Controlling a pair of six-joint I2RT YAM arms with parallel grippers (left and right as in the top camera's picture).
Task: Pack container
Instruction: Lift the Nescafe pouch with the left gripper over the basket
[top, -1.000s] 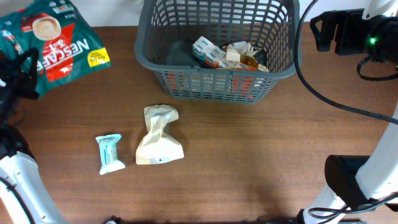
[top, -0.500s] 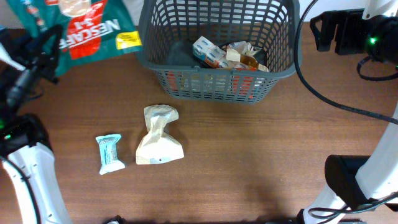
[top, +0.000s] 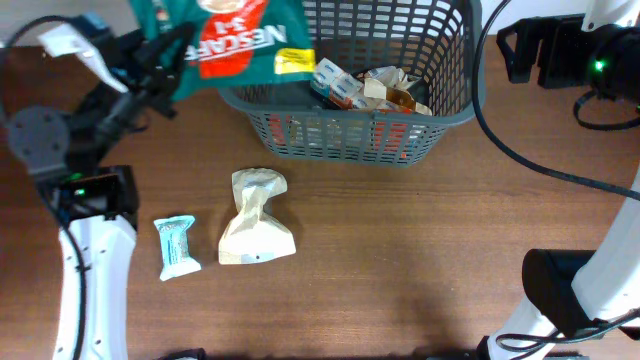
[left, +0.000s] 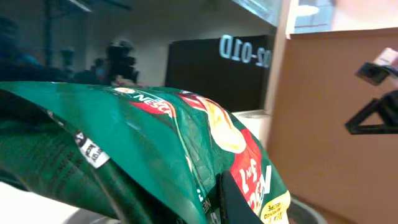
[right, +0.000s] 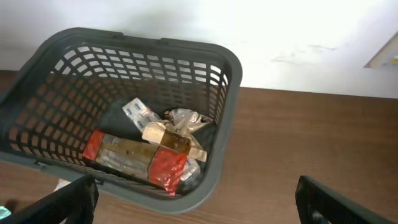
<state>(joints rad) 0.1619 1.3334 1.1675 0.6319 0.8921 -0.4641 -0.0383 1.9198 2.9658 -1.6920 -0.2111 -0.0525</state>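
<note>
Overhead: swung since a second ago from well left of the large dark grey plastic lattice basket (top: 440, 110) to above its left rim, the glossy green-and-red coffee packet (top: 240, 30), left gripper (top: 160, 60) clamped on it. Left wrist: that packet, close up, the room and the other gripper behind it. Right wrist: basket's inside, snack packets (right: 143, 149) on its floor; right gripper (right: 194, 198) fingers apart, just before the basket.

Green Nescafe packet (left: 155, 146) fills lower frame; dark pincer fingertip (left: 235, 202) apparently pressed on it
</note>
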